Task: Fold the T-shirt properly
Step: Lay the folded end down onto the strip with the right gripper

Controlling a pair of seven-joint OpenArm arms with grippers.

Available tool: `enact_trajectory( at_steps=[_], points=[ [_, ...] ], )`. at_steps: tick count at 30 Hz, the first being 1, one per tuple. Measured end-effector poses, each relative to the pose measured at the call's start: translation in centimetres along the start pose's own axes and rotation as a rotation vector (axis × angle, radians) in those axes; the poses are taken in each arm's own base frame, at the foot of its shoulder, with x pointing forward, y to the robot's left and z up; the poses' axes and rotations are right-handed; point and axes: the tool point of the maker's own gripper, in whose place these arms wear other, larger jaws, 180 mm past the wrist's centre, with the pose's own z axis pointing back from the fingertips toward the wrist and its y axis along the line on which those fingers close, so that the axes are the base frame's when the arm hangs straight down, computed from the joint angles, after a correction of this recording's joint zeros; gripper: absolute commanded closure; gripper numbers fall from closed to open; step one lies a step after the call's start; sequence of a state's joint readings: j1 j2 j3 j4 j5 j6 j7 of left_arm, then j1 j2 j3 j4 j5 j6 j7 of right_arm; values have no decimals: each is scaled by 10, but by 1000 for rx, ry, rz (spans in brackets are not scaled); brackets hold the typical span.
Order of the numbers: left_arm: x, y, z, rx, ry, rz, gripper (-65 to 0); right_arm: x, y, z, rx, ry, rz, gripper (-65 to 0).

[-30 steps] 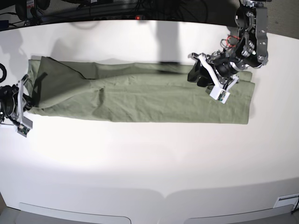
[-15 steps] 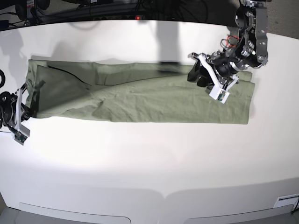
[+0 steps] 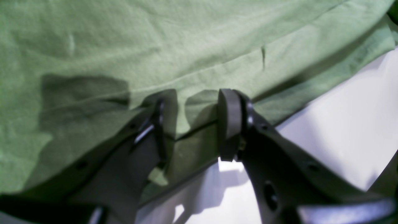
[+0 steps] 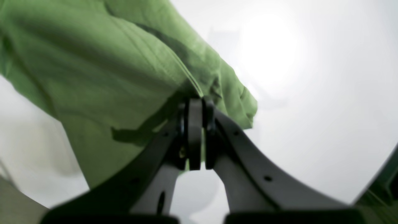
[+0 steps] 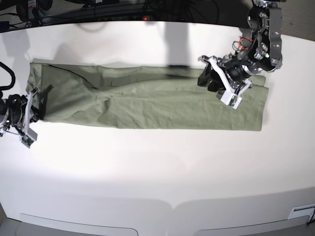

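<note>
The sage-green T-shirt [image 5: 147, 103] lies on the white table [image 5: 157, 172] as a long, wrinkled band running left to right. At its left end my right gripper [image 5: 38, 108] is shut on the hem. The right wrist view shows the T-shirt [image 4: 93, 62] hanging from the closed right gripper [image 4: 196, 124] above the table. Over the right part of the T-shirt is my left gripper [image 5: 206, 80]. In the left wrist view the left gripper [image 3: 197, 121] stands open, its fingertips [image 3: 230, 118] down at a folded edge of the T-shirt [image 3: 155, 37].
Dark cables and equipment [image 5: 123, 7] run along the table's far edge. Grey panels [image 5: 78, 228] line the near edge. A small white label [image 5: 300, 211] sits at the front right corner.
The right gripper has shifted slightly at the shirt's left end, and the raised fold there has been lowered a little. The left arm has not moved.
</note>
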State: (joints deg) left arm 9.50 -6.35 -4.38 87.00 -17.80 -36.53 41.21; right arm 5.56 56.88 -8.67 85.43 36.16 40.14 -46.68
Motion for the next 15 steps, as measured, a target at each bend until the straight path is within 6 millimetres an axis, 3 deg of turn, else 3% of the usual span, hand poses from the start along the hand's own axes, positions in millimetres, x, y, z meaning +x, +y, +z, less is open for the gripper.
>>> enact_trajectory(
  at_steps=[3,8,15],
  points=[
    [0,0,0,0,1,0,-219,-8,4,-10,16,15,-39,0],
    [0,0,0,0,1,0,-219,-25,-6,-19,-7,26,-81,0],
    [0,0,0,0,-1,0,-219,-20,6,-44,29,-55,-168,0]
  ],
)
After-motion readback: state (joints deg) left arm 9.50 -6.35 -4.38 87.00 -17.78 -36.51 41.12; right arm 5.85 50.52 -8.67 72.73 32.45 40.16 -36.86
